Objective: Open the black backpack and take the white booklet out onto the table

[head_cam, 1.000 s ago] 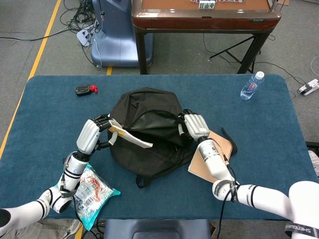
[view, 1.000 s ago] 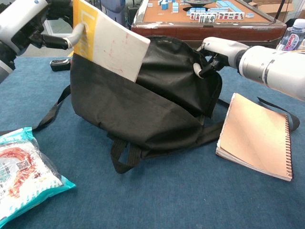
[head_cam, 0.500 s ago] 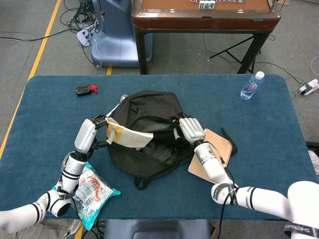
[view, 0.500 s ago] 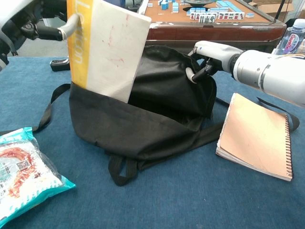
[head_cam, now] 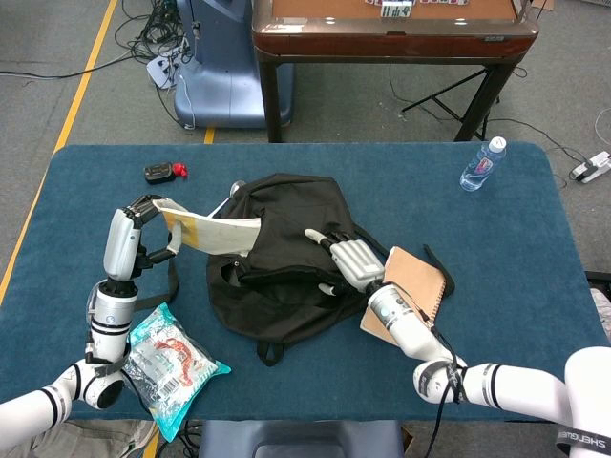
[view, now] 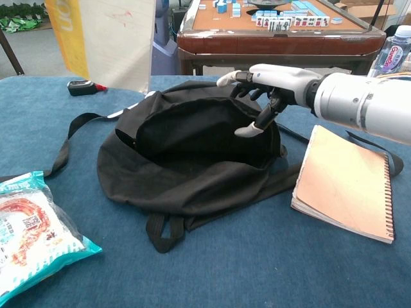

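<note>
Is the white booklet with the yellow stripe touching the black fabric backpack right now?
Apart. In the chest view the white booklet hangs clear above the black backpack, with blue table showing between its lower edge and the bag.

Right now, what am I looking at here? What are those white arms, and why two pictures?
They are two robot arms with humanlike hands, steered by a person. One camera looks down from the robot's head, the other looks forward from its chest. The left hand holds a white booklet with a yellow edge, lifted clear of the open black backpack. The right hand hovers open over the bag. On the blue table also lie a brown notebook, a snack packet and a water bottle.
</note>
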Motion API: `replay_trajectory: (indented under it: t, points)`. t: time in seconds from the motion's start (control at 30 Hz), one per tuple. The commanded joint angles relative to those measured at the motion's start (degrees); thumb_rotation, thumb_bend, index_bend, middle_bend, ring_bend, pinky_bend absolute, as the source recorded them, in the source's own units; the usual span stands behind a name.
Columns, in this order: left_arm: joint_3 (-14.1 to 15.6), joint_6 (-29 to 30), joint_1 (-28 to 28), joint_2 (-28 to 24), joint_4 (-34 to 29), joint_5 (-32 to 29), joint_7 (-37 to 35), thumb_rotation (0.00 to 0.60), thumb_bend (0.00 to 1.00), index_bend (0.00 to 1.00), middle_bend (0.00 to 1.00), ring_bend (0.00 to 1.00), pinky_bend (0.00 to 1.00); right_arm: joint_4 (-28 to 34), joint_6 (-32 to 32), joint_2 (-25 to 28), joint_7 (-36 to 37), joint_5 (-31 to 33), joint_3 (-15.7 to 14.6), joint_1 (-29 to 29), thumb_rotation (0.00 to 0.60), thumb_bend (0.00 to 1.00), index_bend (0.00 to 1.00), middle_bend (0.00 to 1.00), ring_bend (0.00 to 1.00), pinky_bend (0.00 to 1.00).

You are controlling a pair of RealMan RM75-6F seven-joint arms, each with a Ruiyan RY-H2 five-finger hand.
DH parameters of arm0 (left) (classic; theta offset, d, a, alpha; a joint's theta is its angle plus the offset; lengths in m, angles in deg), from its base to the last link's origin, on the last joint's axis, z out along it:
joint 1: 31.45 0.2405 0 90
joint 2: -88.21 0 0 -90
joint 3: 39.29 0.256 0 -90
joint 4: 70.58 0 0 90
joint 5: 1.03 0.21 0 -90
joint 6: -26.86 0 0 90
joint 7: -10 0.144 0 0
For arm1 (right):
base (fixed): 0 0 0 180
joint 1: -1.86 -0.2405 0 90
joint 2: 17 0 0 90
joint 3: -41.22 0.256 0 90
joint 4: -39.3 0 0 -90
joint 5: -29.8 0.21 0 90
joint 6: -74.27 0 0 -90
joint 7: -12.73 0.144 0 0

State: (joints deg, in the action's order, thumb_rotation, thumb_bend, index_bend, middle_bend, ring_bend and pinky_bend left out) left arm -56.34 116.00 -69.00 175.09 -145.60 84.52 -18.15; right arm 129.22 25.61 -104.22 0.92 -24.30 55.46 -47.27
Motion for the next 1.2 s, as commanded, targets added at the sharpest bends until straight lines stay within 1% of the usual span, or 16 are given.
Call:
replay_trajectory:
  t: [0.03,0.23,0.43,0.57,0.63,0.7,0.8,0.87,0.93,1.0,1.07,1.13,1.2]
  points:
    - [-0.6,-0.4,-0.3,0.1,1.1,-0.3,1.4,0.6,0.58,0.68,0.7,0.59,0.42,3.3,-0.4,2.9,2.2,-4.2,-1.6,1.8,0.6,0.16,0.03,0.18,0.09,0.09]
    - [-1.5,-3.2,-2.0,1.8,4.5,-1.7,4.3,0.6,0.58,0.68,0.7,0.59,0.42,7.8,-3.2,7.8,7.9,-12.0,-3.0,5.5,0.6,0.16,0.03,0.18,0.09,0.09]
    - [-1.9,-7.9,-4.6,5.5,10.5,-4.1,8.2,0.6,0.58,0.68,0.7,0.59,0.42,11.1,-7.4,12.8,12.0,-18.1,-3.9,9.0,0.6,0.16,0.03,0.18,0.09,0.09]
    - [-0.4,-11.7,-6.6,8.8,17.1,-4.5,13.4,0.6,0.58,0.68,0.7,0.59,0.42,12.3,-10.1,15.7,14.5,-20.6,-4.2,11.2,0.6,0.16,0.03,0.18,0.09,0.09]
    - [0.4,-12.7,-7.1,10.5,19.7,-4.5,14.9,0.6,0.58,0.68,0.7,0.59,0.42,12.4,-10.9,16.7,15.0,-20.9,-4.1,12.0,0.6,0.16,0.03,0.18,0.09,0.09]
    - [1.3,-13.8,-7.4,12.2,21.9,-4.5,16.6,0.6,0.58,0.68,0.7,0.59,0.43,12.4,-11.2,17.8,15.1,-20.6,-4.2,12.6,0.6,0.16,0.03,0.18,0.09,0.09]
    - [2.7,-14.9,-7.4,13.7,22.9,-4.4,18.8,0.6,0.58,0.68,0.7,0.6,0.43,12.4,-11.4,19.0,15.0,-19.8,-4.3,13.3,0.6,0.16,0.03,0.18,0.09,0.09]
    - [4.1,-16.6,-6.9,13.4,21.1,-4.4,20.6,0.6,0.58,0.68,0.7,0.6,0.43,12.2,-11.8,19.5,14.9,-19.4,-4.3,13.9,0.6,0.16,0.03,0.18,0.09,0.09]
    - [5.2,-19.0,-6.5,11.8,17.1,-4.8,22.2,0.6,0.58,0.68,0.71,0.61,0.44,12.0,-11.9,19.8,15.0,-19.1,-4.3,14.3,0.6,0.16,0.03,0.18,0.09,0.09]
    - [6.7,-22.7,-6.3,8.6,9.9,-5.2,23.0,0.6,0.58,0.66,0.71,0.61,0.47,11.5,-11.8,20.1,15.2,-18.5,-4.4,14.6,0.6,0.16,0.03,0.18,0.09,0.09]
    - [7.1,-25.3,-6.1,5.7,3.3,-6.4,24.5,0.6,0.55,0.59,0.69,0.6,0.49,11.0,-11.5,20.1,15.2,-18.1,-4.5,14.8,0.6,0.16,0.03,0.19,0.09,0.09]
    - [7.0,-27.4,-6.0,3.6,-1.8,-7.9,25.9,0.6,0.46,0.5,0.65,0.57,0.49,10.6,-11.3,20.2,15.1,-17.9,-4.6,15.0,0.6,0.16,0.03,0.19,0.09,0.09]
    - [6.6,-28.9,-6.0,1.5,-6.7,-9.7,27.3,0.6,0.34,0.4,0.58,0.52,0.49,10.2,-11.2,20.4,15.0,-17.8,-4.7,15.3,0.6,0.16,0.03,0.19,0.09,0.09]
